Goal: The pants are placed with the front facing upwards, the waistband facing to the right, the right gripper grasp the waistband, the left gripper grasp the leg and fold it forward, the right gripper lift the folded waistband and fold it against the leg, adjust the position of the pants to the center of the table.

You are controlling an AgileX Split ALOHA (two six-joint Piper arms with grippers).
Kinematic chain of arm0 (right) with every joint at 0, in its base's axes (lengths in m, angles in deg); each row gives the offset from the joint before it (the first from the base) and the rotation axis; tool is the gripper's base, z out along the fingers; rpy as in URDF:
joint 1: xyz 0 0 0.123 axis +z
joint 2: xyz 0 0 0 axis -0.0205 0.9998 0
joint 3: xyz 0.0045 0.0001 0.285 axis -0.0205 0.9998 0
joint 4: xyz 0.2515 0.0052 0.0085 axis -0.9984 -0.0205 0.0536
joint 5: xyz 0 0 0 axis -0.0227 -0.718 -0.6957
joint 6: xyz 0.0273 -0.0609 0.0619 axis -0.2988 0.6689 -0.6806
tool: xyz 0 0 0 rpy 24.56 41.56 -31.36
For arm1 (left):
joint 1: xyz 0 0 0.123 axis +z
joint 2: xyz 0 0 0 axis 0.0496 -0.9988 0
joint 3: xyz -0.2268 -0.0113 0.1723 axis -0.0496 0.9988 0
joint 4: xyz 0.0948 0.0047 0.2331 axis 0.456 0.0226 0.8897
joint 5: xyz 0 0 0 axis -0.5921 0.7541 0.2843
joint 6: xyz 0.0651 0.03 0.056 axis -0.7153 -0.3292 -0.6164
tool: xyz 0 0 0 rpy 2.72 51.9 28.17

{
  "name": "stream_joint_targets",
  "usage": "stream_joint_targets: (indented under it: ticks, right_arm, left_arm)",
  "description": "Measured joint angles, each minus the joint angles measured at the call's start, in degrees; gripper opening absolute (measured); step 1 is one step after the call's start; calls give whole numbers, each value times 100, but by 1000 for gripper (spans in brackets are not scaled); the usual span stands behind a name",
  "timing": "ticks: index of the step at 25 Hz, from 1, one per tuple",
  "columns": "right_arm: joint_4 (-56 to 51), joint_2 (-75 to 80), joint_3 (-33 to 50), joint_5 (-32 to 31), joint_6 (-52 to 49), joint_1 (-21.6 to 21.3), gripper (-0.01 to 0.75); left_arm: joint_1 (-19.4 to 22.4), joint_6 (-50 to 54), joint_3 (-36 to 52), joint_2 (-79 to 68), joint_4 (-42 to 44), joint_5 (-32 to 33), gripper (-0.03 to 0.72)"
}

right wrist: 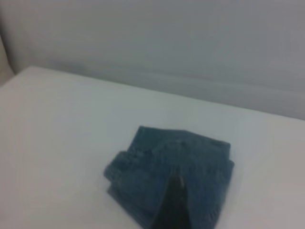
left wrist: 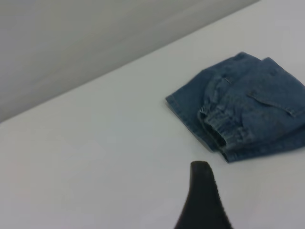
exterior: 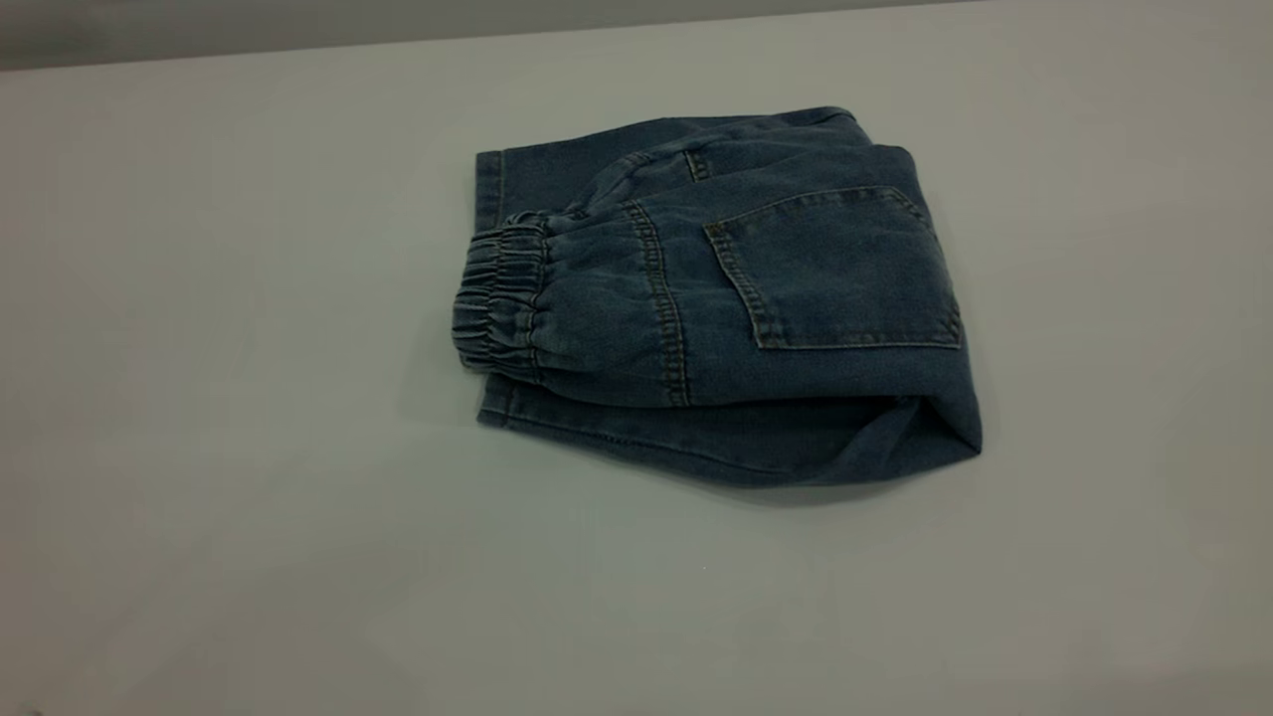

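The pants (exterior: 716, 298) lie folded into a compact blue denim bundle on the white table (exterior: 199, 447), a little right of the middle in the exterior view. The gathered waistband (exterior: 497, 298) lies on top at the bundle's left end, and a square back pocket (exterior: 835, 268) faces up. Neither arm appears in the exterior view. In the left wrist view a black part of the left gripper (left wrist: 202, 195) hangs over bare table, apart from the pants (left wrist: 248, 109) and short of the waistband (left wrist: 219, 125). In the right wrist view the right gripper (right wrist: 174, 207) shows as a dark tip above the pants (right wrist: 152, 171).
Bare table surface (exterior: 1094, 547) surrounds the pants on all sides. The table's far edge (exterior: 298, 45) meets a grey wall at the back. No other objects are in view.
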Motion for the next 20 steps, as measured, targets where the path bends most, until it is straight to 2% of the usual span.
stream_joint_targets:
  ticks: [14,20]
  right_arm:
    - [603,-1530,2349,177,812,0,573]
    - [789,-1778,2833,510,815,0,573]
  left_arm:
    - [0,198,1622,547,-184,-14,461]
    - [0,261,1926,547,-225,-14,461]
